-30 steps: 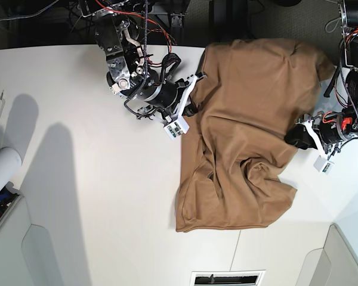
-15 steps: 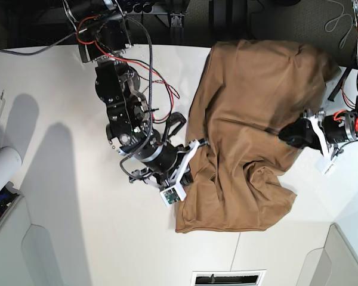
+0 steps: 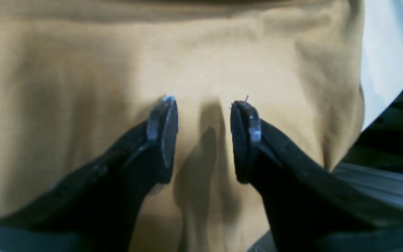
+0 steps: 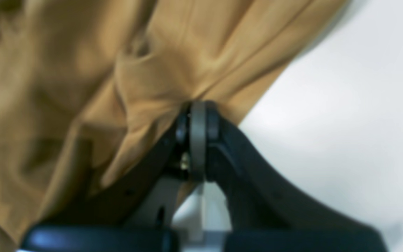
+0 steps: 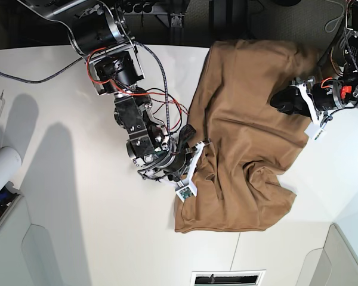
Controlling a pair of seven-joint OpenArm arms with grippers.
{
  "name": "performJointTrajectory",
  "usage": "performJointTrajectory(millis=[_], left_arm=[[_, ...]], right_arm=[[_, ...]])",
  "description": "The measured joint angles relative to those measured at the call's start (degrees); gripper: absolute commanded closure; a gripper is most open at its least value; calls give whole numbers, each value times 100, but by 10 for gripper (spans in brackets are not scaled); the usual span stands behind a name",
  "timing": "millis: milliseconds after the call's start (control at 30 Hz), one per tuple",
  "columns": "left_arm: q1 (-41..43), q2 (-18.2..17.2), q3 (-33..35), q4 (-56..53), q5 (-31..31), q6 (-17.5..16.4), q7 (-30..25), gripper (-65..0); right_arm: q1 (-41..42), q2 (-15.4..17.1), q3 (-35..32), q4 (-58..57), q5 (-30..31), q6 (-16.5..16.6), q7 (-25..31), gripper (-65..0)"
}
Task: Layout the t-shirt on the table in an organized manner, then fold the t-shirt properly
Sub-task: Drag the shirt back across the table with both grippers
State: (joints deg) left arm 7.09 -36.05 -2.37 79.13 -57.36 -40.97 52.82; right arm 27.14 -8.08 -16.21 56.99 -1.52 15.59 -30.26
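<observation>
Rumpled tan t-shirt [image 5: 244, 137], right gripper [image 4: 197, 115] pinching its edge, left gripper [image 3: 204, 136] parted above fabric

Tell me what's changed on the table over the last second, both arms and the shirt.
The right gripper, shut on the t-shirt, travelled down the shirt's side edge toward the near end of the table, dragging that edge with it. The left gripper, open over the cloth, slid up toward the far edge. The bunched folds shifted slightly. The hem near the front edge stayed put.

right hand [image 5: 198, 156] dragged t-shirt [image 5: 250, 125] edge nearer | left hand [image 5: 278, 100] moved farther
</observation>
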Motion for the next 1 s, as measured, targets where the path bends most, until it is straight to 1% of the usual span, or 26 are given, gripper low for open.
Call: performJointTrajectory(millis=[33,67,200,300,367,433,533,600,667,767,867,1000], left_arm=[[-15,0,-2,-46,70,-7,-70,-286],[-26,0,-2,-81,173,-24,-181,-286],[-168,0,-13,-319,546,-111,-459,-286],[-426,0,-28,-706,640,-146,-557,-286],[-634,0,-26,-927,678,-133,-592,-286],[-791,-9,55,-1021,732,-120,-588,-286],[-1132,-13,431,-1025,1010,-39,-560,-286],[-1462,39,774,-1054,1443,-17,-614,-286],[-1777,131,1128,-1178,1775,9,-793,-286],[-2159,173,1626,-1484,1867,22,-1045,-286],[-2496,201,2026,-1755,1878,22,-1196,-286],[-2874,490,2282,-1954,2179,90,-1154,-286]], right_arm=[[-13,33,0,0,-4,4,-68,0],[-4,63,0,0,-2,90,-107,0],[-13,334,0,61,68,131,-219,0],[-13,490,0,109,240,136,-323,0],[-31,535,2,140,424,129,-470,0],[-184,540,7,313,431,103,-509,0],[-680,614,7,807,415,59,-396,0],[-1064,675,11,1189,428,55,-363,0],[-1464,715,13,1655,415,42,-404,0],[-2072,726,13,2341,409,24,-420,0],[-2599,713,15,2903,675,20,-511,0],[-2944,710,7,3305,706,66,-625,0]])
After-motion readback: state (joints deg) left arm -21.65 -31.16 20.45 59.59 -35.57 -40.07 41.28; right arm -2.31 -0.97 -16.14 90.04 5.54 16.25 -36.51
